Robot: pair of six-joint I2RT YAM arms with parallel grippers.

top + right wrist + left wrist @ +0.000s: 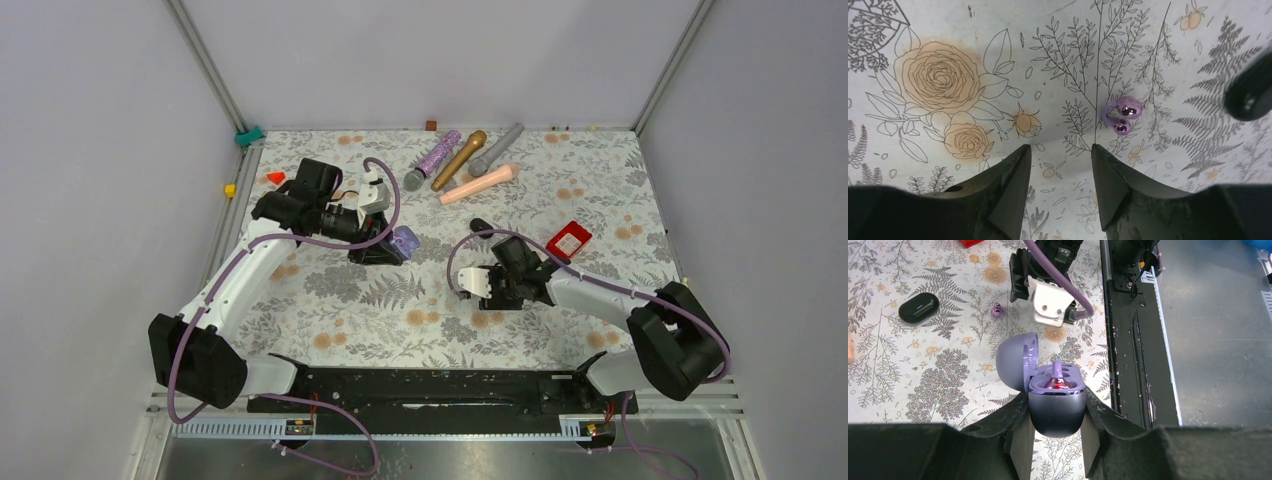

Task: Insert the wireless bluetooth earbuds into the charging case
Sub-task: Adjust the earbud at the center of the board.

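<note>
Lilac plastic marks the top view: my left gripper (392, 247) is clamped on the purple charging case (405, 241) above the floral cloth (400, 305), with the microphones (470, 160) well behind.

In the left wrist view the case's lid stands open. One purple earbud (1057, 378) sits in its socket, and the socket beside it looks vacant. A second purple earbud (996, 310) lies loose on the cloth, near a closed black case (918, 307).

In the right wrist view my right gripper (1060, 150) has its jaws apart and empty, with that loose bud just beyond one fingertip.

I judge half the purple pair done. I cannot find the black buds in any view.
</note>
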